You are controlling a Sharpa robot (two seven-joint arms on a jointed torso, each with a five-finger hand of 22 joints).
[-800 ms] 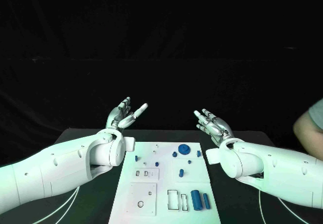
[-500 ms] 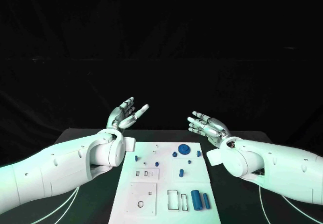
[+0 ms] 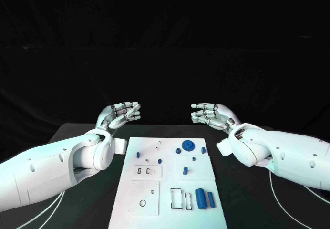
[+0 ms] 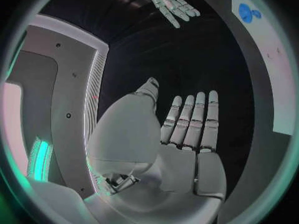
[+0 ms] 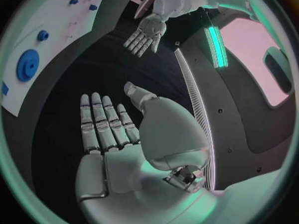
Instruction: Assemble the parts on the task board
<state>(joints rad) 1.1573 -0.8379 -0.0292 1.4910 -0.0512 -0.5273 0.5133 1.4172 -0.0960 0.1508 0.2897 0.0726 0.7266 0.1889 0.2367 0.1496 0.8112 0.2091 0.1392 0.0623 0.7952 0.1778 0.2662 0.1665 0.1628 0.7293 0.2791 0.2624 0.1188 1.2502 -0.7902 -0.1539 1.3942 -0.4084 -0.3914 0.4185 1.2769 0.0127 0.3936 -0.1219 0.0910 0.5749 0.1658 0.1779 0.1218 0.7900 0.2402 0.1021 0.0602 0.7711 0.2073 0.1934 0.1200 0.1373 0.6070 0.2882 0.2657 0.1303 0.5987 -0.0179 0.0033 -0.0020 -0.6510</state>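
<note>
The white task board (image 3: 201, 177) lies in the middle of the black table. On it are a blue round disc (image 3: 187, 144), small blue pieces (image 3: 184, 170) and two blue cylinders (image 3: 201, 199) near its front right. My left hand (image 3: 120, 114) and right hand (image 3: 211, 114) hang raised beyond the board's far edge, fingers apart and pointing toward each other, holding nothing. In the left wrist view my left hand (image 4: 181, 129) shows straight fingers, with the right hand (image 4: 171, 2) across from it. The right wrist view has my right hand (image 5: 112, 129) flat and the left hand (image 5: 144, 35) opposite.
The board (image 4: 274, 69) and its blue disc (image 4: 249, 14) show at the rim of the left wrist view. The right wrist view also has the board (image 5: 56, 15) and disc (image 5: 28, 64). Black table (image 3: 82, 138) lies on both sides of the board.
Both hands have turned from fingers pointing up to fingers pointing inward toward each other. The head view has shifted a little. The person at the right edge is gone.
</note>
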